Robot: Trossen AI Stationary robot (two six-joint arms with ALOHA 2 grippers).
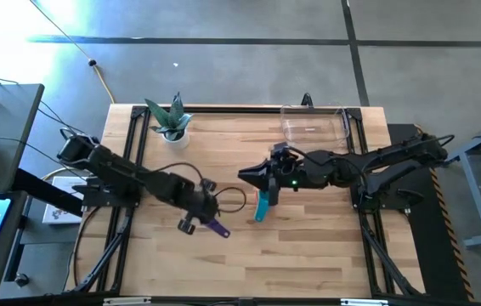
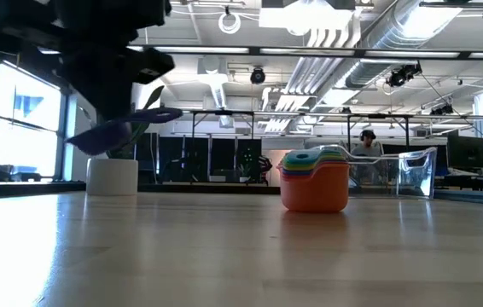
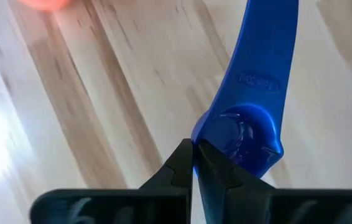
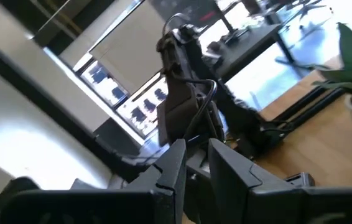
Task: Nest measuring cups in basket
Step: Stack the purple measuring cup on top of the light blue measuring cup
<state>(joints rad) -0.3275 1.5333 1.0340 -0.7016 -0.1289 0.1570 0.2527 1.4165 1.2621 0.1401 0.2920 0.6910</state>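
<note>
Grippers, seen from above: your left gripper sits over the front-centre of the table, its fingers pinched shut on the rim of a blue cup, whose handle points away from the wrist; from the high view the same cup reads purple-blue and is held between the fingertips. From table height you see it lifted clear of the wood. Your right gripper hovers near the table's middle, fingers narrowly parted; they hold nothing. A teal cup sits just below it. The low view shows a nested stack, orange outermost, standing on the table. The basket rests at the far right edge, apart from all cups. A plant pot stands far left.
</note>
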